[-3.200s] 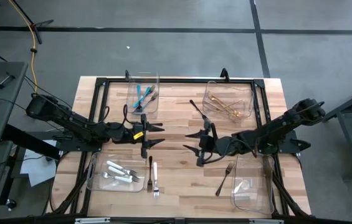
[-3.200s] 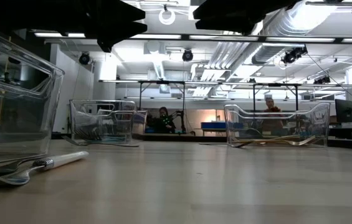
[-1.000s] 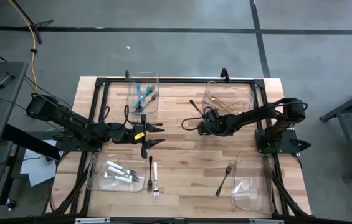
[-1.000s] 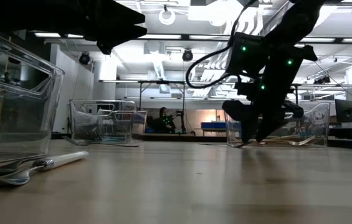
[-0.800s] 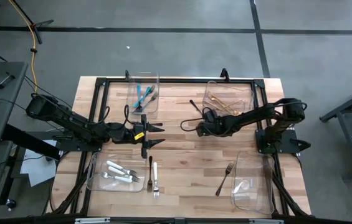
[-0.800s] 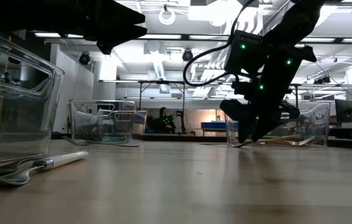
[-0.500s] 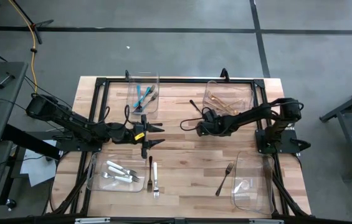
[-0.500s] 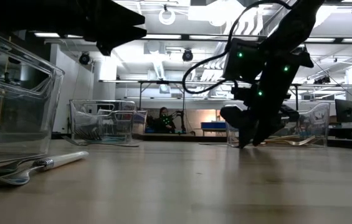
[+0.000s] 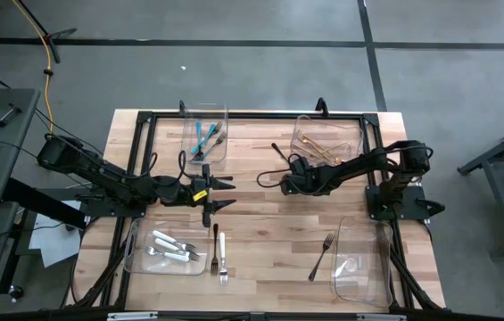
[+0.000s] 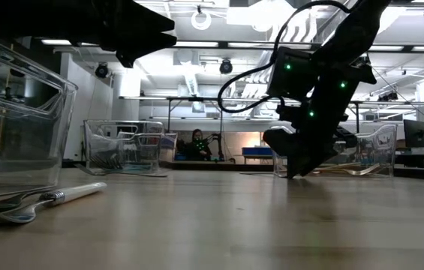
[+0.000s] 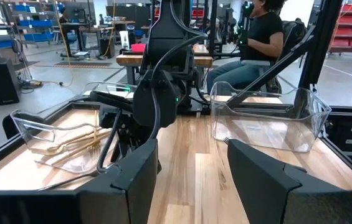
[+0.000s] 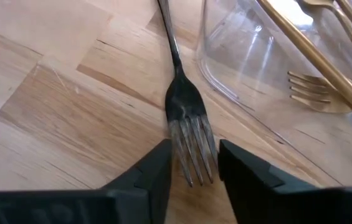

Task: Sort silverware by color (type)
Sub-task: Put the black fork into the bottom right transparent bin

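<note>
Four clear bins are counted on the table [image 9: 260,218]: teal utensils in the far-left bin [image 9: 205,135], gold forks in the far-right bin [image 9: 327,143], white-handled pieces in the near-left bin [image 9: 167,247]; the near-right bin [image 9: 360,259] contents are unclear. Three forks lie loose near the front edge: a white-handled fork [image 9: 220,252] and two dark forks [image 9: 322,255].

The left arm is held raised mid-table, left gripper [image 9: 225,194] wide open, nothing held.

The right arm is stretched low beside the gold bin. The right gripper [image 12: 191,165] is lowered over a dark steel fork [image 12: 182,106], fingers partly open, straddling the tines, which lie on the wood.
</note>
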`<state>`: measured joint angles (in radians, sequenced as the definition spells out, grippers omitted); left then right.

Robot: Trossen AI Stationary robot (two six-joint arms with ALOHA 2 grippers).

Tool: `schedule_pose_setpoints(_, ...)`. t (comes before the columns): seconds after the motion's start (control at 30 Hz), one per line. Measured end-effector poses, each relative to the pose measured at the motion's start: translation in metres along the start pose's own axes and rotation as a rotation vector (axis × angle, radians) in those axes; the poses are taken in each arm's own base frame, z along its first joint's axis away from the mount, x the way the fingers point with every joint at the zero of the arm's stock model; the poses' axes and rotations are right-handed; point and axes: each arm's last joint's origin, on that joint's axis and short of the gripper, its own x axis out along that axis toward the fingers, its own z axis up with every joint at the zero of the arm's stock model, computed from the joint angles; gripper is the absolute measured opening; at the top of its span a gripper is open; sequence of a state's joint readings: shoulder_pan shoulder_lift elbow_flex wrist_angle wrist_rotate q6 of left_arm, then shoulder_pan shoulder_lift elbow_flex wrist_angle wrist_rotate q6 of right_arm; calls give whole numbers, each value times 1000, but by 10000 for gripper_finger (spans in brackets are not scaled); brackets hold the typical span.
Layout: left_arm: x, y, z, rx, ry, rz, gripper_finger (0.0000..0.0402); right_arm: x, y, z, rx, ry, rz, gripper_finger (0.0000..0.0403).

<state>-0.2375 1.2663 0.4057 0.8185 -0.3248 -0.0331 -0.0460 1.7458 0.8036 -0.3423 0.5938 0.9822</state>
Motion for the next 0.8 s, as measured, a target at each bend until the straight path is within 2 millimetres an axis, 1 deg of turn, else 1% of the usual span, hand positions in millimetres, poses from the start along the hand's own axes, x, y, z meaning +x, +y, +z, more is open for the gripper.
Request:
schedule_pose_setpoints(0.1,0,0,0,0,1,0,186,0,0,0,-2,1,-2,89)
schedule_pose_setpoints(0.2,0,0,0,1,4,0,186,0,0,0,-23,0,-2,66)
schedule_pose_setpoints(0.3,0,0,0,1,4,0,186,0,0,0,-23,0,-1,66)
schedule_pose_setpoints(0.47,0,0,0,1,5,0,186,0,0,0,-45,7,5,79)
schedule_pose_setpoints(0.6,0,0,0,1,5,0,186,-1,2,0,-70,17,29,73)
schedule_pose_setpoints(0.73,0,0,-1,2,5,0,186,-4,7,-1,-108,18,68,66)
schedule_pose_setpoints(0.8,0,0,-1,2,5,1,186,-8,13,1,-137,29,111,66)
